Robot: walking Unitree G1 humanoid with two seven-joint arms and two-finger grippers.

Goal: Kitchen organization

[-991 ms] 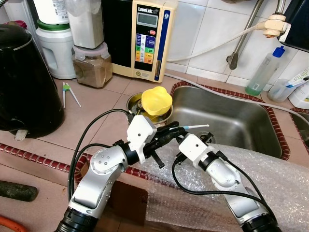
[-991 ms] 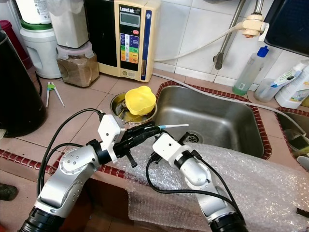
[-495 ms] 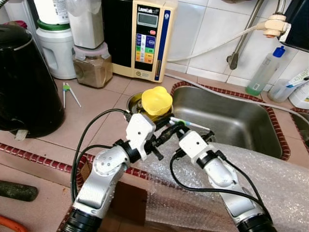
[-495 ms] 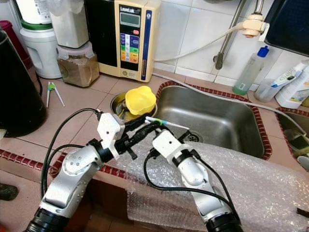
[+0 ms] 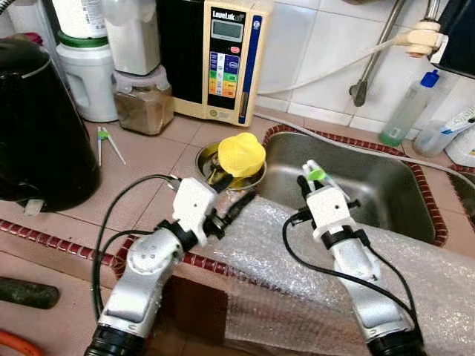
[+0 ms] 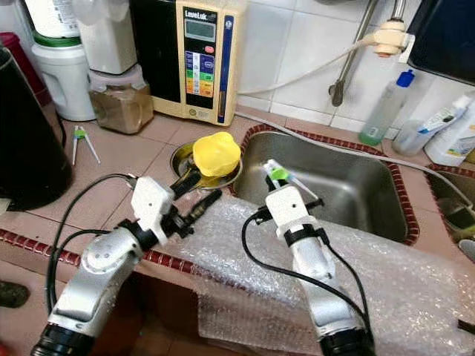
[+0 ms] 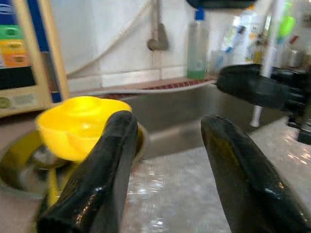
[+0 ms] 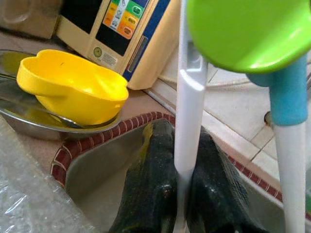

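Far left: large black kettle-like appliance (image 5: 37, 126) on the tan tiled counter (image 5: 141, 174); beyond it a white lidded tub (image 5: 89, 78) and a clear jar of brown powder (image 5: 143, 100).
Counter, left of centre: small green-tipped tongs (image 5: 104, 141) lying flat, well apart from both arms.
Back wall: cream water ioniser with coloured buttons (image 5: 223, 59).
Left gripper (image 5: 236, 208): low over the near counter edge, fingers parted and holding nothing, pointed toward the yellow flower-shaped plastic cup (image 5: 241, 154).
Yellow cup: sitting in a shallow round steel dish (image 5: 211, 165), just left of the sink.
Near edge: sheet of clear bubble wrap (image 5: 297, 259) draped over the counter rim, under both arms.
Right gripper (image 5: 310, 179): raised over the stainless steel sink (image 5: 371, 185), fingers closed tight on one thin white leg of a pair of white tongs with a green and blue joint (image 8: 243, 29), held upright.
Far right: translucent green bottle with blue cap (image 5: 404, 111) on the sink's far rim.
Risk, slip: thin smooth leg pinched low down, heavy end high; likely to pivot or drop into the sink if the wrist tilts fast.
Risk, collision: left fingers near the steel dish; a careless reach could tip the yellow cup.
Risk, snag: bubble wrap could catch a cable and drag.
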